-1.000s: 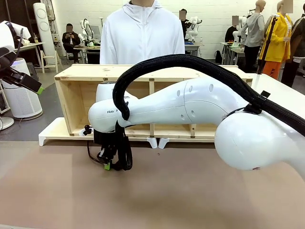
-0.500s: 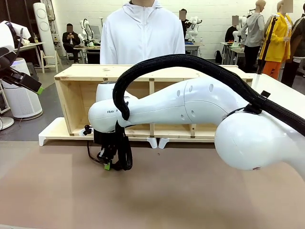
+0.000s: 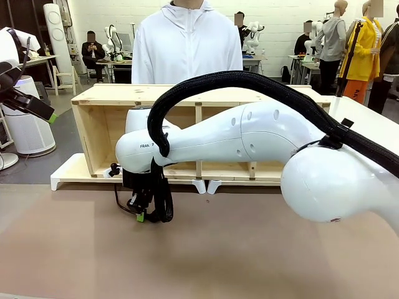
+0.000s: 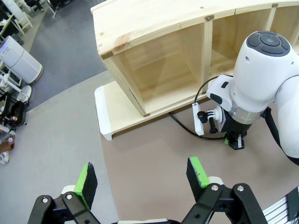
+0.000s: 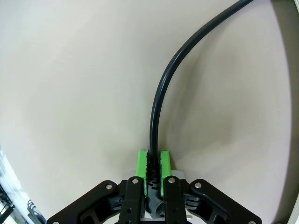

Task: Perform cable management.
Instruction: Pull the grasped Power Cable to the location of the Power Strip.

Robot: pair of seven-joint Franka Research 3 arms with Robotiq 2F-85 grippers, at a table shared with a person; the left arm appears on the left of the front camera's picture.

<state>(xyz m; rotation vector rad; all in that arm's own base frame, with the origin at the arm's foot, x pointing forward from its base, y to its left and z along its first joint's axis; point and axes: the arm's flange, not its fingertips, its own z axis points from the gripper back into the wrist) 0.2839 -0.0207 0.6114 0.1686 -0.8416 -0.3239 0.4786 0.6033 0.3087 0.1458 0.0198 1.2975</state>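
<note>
Clamping the cable (image 5: 161,84) between its 2 green pads (image 5: 141,162), the right gripper (image 5: 153,156) is clenched on the cord, fingers pointing down at the brown table (image 3: 249,255) and close above it. In the right wrist view the cable leaves the pads straight, then bends off toward the upper right corner over the bare tabletop. Seen from the front, this gripper hangs under the right arm's wrist, left of the table's middle, with a thin black loop of cord showing just beside it. From the left wrist view the cord curves along the table to beneath a wooden crate (image 4: 154,56). A thick ribbed black hose (image 3: 249,81) arches over the right arm (image 3: 249,140). The left gripper (image 4: 140,175) is released, its jaws wide apart with nothing between them, held high over the table's left side and well apart from the cable. Beyond the crate, at the far side, a person (image 3: 187,50) in a white hooded top stands facing the table
</note>
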